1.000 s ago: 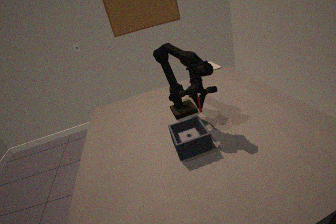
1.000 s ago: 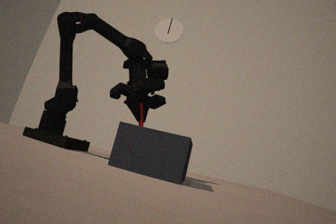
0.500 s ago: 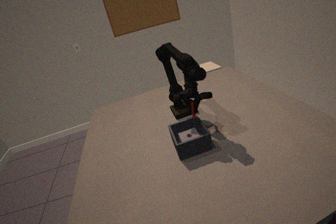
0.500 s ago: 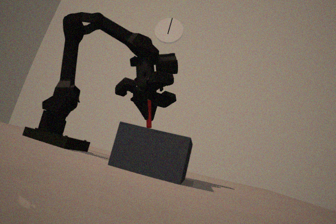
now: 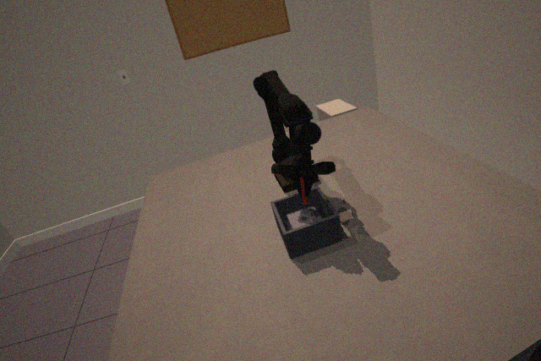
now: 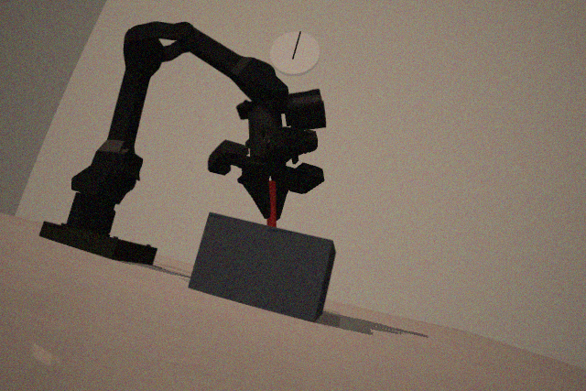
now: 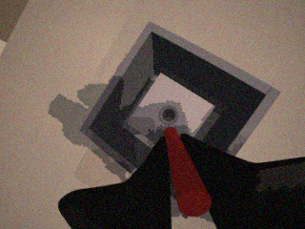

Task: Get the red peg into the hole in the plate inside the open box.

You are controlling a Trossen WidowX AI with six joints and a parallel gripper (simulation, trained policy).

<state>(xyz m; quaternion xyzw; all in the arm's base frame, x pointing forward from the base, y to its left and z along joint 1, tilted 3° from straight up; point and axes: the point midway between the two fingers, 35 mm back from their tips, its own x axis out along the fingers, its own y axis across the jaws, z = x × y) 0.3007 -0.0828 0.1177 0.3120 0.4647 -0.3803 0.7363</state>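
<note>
The red peg (image 5: 303, 191) (image 6: 272, 201) (image 7: 187, 176) is held nearly upright, its lower end pointing down. My gripper (image 5: 304, 194) (image 6: 273, 217) (image 7: 172, 139) is shut on it, over the open box. The dark grey box (image 5: 316, 237) (image 6: 262, 268) (image 7: 214, 58) stands on the table. In the exterior view the peg's lower tip is hidden behind the box's near wall, at about rim height. The pale plate (image 5: 295, 218) (image 7: 164, 86) lies at the bottom of the box. Its round hole (image 7: 169, 114) shows just beyond the peg's tip in the wrist view, in the gripper's shadow.
The box's four walls stand around the plate, below the fingers. The arm's base (image 6: 94, 242) is on the table (image 5: 210, 270) (image 6: 118, 330) behind the box. A brown board (image 5: 226, 8) and a round white clock (image 6: 294, 65) are on the walls.
</note>
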